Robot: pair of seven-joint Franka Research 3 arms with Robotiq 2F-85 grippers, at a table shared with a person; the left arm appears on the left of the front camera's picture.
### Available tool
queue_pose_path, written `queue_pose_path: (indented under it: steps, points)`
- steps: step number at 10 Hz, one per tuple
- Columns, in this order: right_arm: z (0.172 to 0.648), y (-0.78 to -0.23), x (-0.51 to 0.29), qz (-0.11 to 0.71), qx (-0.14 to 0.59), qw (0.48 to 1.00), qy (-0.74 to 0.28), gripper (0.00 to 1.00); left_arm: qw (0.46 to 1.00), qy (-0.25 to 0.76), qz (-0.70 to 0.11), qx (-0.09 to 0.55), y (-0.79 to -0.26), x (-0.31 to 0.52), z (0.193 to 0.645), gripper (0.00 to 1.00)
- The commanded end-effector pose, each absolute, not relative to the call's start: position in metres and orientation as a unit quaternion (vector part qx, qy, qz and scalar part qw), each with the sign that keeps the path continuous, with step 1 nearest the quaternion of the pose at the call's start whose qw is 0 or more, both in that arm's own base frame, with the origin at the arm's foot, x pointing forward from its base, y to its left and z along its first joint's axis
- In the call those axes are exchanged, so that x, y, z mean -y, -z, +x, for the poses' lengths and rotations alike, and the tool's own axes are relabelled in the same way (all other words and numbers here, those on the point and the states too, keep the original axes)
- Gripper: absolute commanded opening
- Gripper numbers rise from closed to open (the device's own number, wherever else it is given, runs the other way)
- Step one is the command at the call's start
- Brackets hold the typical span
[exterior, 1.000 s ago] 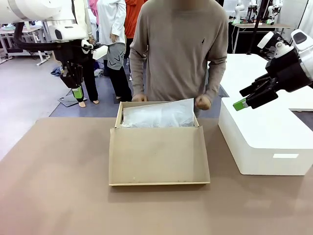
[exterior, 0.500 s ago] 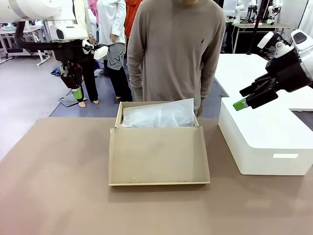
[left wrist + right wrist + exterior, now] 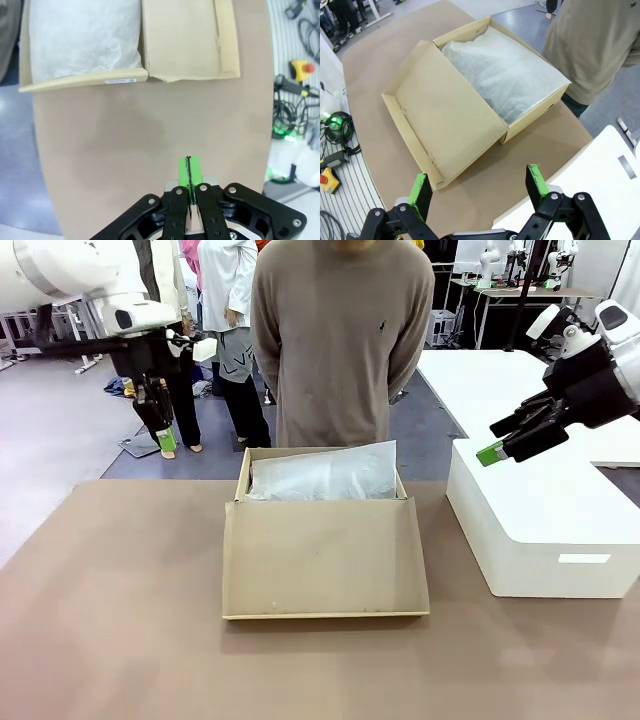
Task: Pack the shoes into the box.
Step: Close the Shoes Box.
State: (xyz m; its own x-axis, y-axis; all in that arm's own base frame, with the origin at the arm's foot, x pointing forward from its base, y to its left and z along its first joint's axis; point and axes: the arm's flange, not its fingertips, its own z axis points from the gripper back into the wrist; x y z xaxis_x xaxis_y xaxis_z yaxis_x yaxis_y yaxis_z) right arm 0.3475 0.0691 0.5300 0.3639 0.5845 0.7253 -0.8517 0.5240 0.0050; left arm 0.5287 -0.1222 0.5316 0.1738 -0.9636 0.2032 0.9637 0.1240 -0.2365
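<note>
Two grippers are hanging above the table (image 3: 110,620), neither carrying anything. The left gripper (image 3: 166,441) is hanging high at the table's left side, pointing straight down, its pads pressed together on nothing. The right gripper (image 3: 497,440) is hovering over the white block (image 3: 545,530), angling toward the box (image 3: 325,555) with its jaws spread wide. The box is sitting mid-table with its flap lying open toward the robot. Tissue paper (image 3: 322,475) is covering the inside, and whether the shoes are lying beneath it cannot be told. My judgement: packing is nearing its close, and the next move is likely calling for catching the flap's near edge and folding it over.
</note>
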Motion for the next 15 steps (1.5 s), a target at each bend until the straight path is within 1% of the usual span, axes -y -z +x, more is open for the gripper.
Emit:
queue_pose_path:
  steps: [1, 5, 8, 11, 15]
  points:
    - [0.351, -0.529, -0.068, 0.203, 0.35, 0.793, -0.455, 1.0, 0.779, 0.594, -0.201, 0.007, -0.511, 0.116, 0.529, 0.0]
    - [0.351, -0.529, -0.068, 0.203, 0.35, 0.793, -0.455, 1.0, 0.813, 0.527, -0.245, 0.038, -0.448, 0.109, 0.524, 0.0]
    - [0.351, -0.529, -0.068, 0.203, 0.35, 0.793, -0.455, 1.0, 0.822, 0.508, -0.253, 0.041, -0.415, 0.11, 0.52, 0.0]
    - [0.351, -0.529, -0.068, 0.203, 0.35, 0.793, -0.455, 1.0, 0.819, 0.515, -0.252, 0.026, -0.41, 0.108, 0.524, 0.0]
    - [0.351, -0.529, -0.068, 0.203, 0.35, 0.793, -0.455, 1.0, 0.819, 0.515, -0.252, 0.026, -0.41, 0.108, 0.524, 0.0]
